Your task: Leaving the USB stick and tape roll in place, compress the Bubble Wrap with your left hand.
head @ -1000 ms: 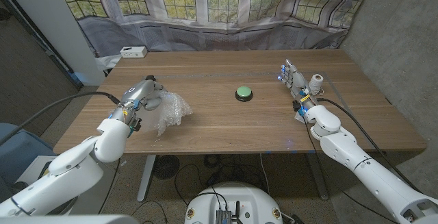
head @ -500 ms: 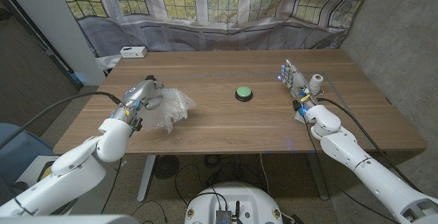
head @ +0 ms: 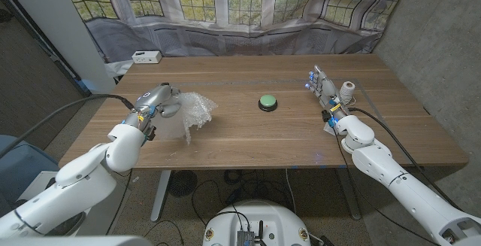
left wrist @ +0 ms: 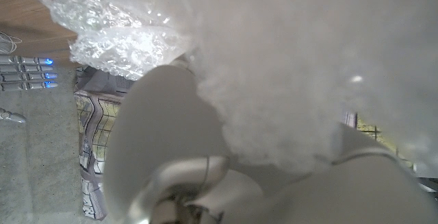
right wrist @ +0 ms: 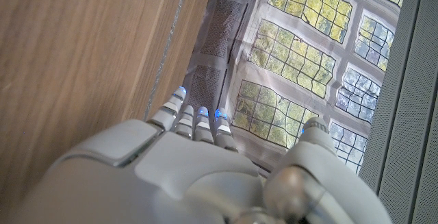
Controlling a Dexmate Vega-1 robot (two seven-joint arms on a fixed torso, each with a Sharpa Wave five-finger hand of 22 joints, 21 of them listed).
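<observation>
A: Left hand (head: 160, 101) first. What did it have?

B: It gripped the Bubble Wrap (head: 194, 111), fingers curled around the sheet's near edge. The wrap stood bunched up against the hand, part of it trailing down onto the wooden table (head: 248, 137). From the left wrist view the plastic (left wrist: 123, 25) pressed right up against the pale palm and blurred most of the frame.

A: Was the wrap flat or lifted?

B: Crumpled and partly raised off the wood on the hand's side; the lower tail touched the table. How tightly it was squeezed, I could not tell.

A: Moving outward?

B: A green push button (head: 267, 102) sat near the table's middle, well apart from the wrap. Farther back, at the left rear corner, a small white box (head: 146, 56) lay on the edge.

A: Right hand (head: 325, 90)?

B: Held nothing, fingers straight and side by side, pointing away across the table, small blue lights at the fingertips (right wrist: 198, 112). A small white roll-like object (head: 347, 90) stood just beside it, on its outer side; too small to name surely.

A: Beyond the table?

B: A printed backdrop of leaded windows (head: 248, 5), with grey walls on both sides.
</observation>
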